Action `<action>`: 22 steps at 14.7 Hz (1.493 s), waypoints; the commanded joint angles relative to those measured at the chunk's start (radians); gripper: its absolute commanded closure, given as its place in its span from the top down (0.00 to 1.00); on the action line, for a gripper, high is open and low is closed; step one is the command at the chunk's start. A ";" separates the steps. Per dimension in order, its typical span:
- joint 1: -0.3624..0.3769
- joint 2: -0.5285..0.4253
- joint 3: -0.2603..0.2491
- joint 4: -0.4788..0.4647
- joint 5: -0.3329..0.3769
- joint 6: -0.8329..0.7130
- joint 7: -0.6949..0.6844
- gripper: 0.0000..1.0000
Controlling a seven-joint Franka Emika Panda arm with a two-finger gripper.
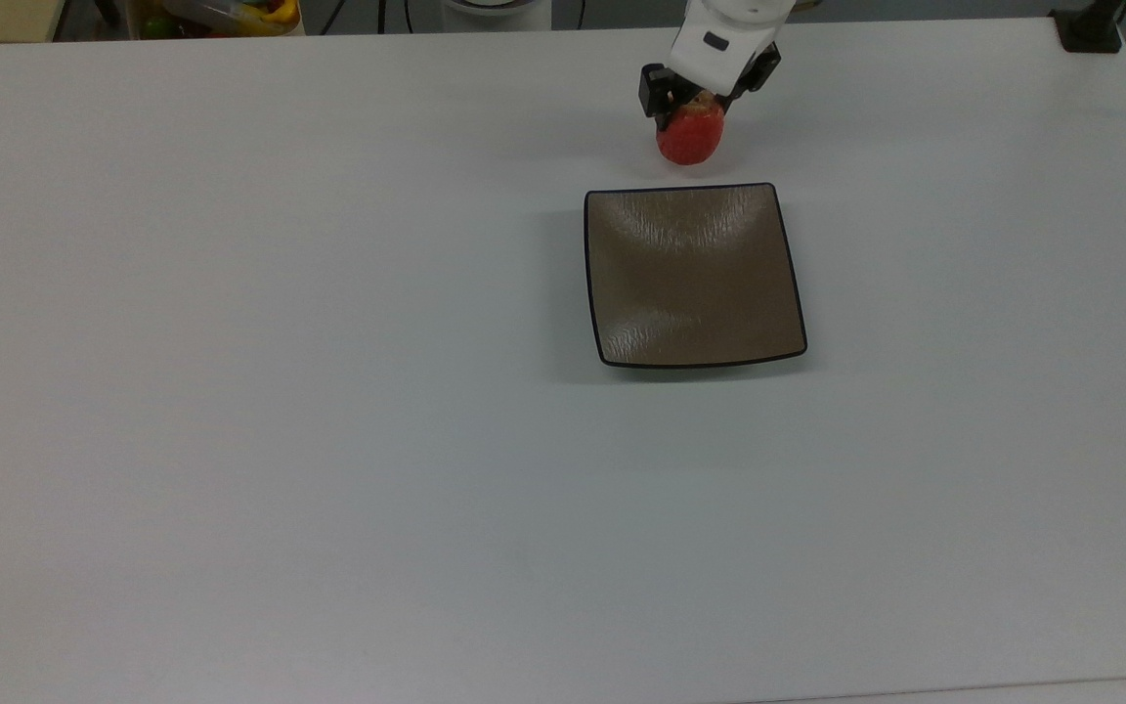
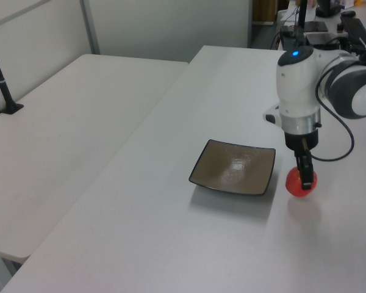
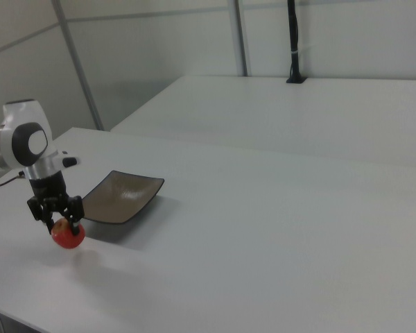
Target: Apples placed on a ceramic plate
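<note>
A small red apple [image 1: 690, 139] hangs just above the white table [image 1: 280, 391], beyond the far edge of the plate in the top view. My gripper [image 1: 692, 110] is shut on the apple from above, its black fingers [image 1: 654, 90] clamping its upper half. In the left view the apple [image 2: 298, 184] floats over its own shadow, at the plate's right. In the right view the gripper [image 3: 55, 220] holds the apple [image 3: 68, 236] left of the plate [image 3: 121, 196]. The square brown plate [image 1: 695, 284] with its thin black rim lies bare; it also shows in the left view [image 2: 233, 166].
A container of colourful items [image 1: 231, 15] sits past the table's far edge at the top view's left. A black clamp [image 1: 1091, 29] grips the far right corner. A second white table [image 2: 67, 122] with a black post [image 2: 3, 85] stands alongside.
</note>
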 commanded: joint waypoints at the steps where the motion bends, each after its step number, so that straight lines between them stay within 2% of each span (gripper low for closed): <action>1: -0.030 -0.053 -0.006 0.043 -0.012 0.003 0.038 0.38; 4: -0.070 -0.041 -0.027 0.117 -0.015 0.017 0.041 0.38; 6: -0.100 0.011 -0.040 0.198 -0.017 0.019 0.043 0.39; 7: -0.108 0.048 -0.050 0.239 -0.019 0.017 0.052 0.43; 8: -0.106 0.074 -0.061 0.270 -0.023 0.017 0.081 0.65; 10: -0.106 0.085 -0.063 0.281 -0.026 0.019 0.091 0.83; 11: -0.105 0.085 -0.063 0.281 -0.028 0.019 0.091 0.88; 22: -0.106 0.074 -0.063 0.275 -0.029 0.016 0.092 0.88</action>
